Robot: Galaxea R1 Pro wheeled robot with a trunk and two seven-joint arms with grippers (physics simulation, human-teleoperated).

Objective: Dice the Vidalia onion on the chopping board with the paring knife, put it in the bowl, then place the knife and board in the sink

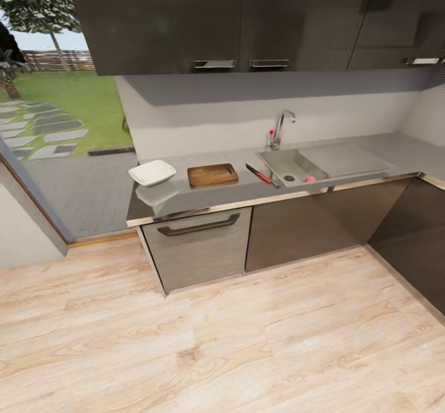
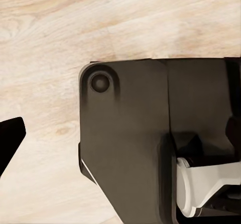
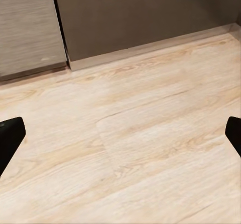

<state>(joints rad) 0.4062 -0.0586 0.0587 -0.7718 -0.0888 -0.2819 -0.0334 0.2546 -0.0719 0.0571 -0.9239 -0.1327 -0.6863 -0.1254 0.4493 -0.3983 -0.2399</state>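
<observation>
in the head view, the long glossy grey countertop (image 1: 204,193) is seen across the middle of the frame, well beyond a stretch of pale wooden floor (image 1: 216,339). the small pinkish-red vidalia onion (image 1: 309,179) lies in the rectangular grey steel sink (image 1: 290,162) right of centre, just beside the round drain. the slim paring knife with a red-orange handle (image 1: 262,175) rests at the sink's left rim; the dark brown wooden chopping board (image 1: 212,175) and the white squarish bowl (image 1: 152,172) are set further left.

in the left wrist view, one dark fingertip (image 2: 10,138) is shown at the left edge above the floor, beside a dark part of the robot's own body (image 2: 130,143); whether the left gripper is parted cannot be told.

in the right wrist view, the right gripper (image 3: 120,136) is held wide apart and empty, a fingertip at each edge, with dark cabinet fronts (image 3: 140,13) along the top.

the approach is judged the step in hand; a drive up to the sink is called for before the onion is reached.
</observation>
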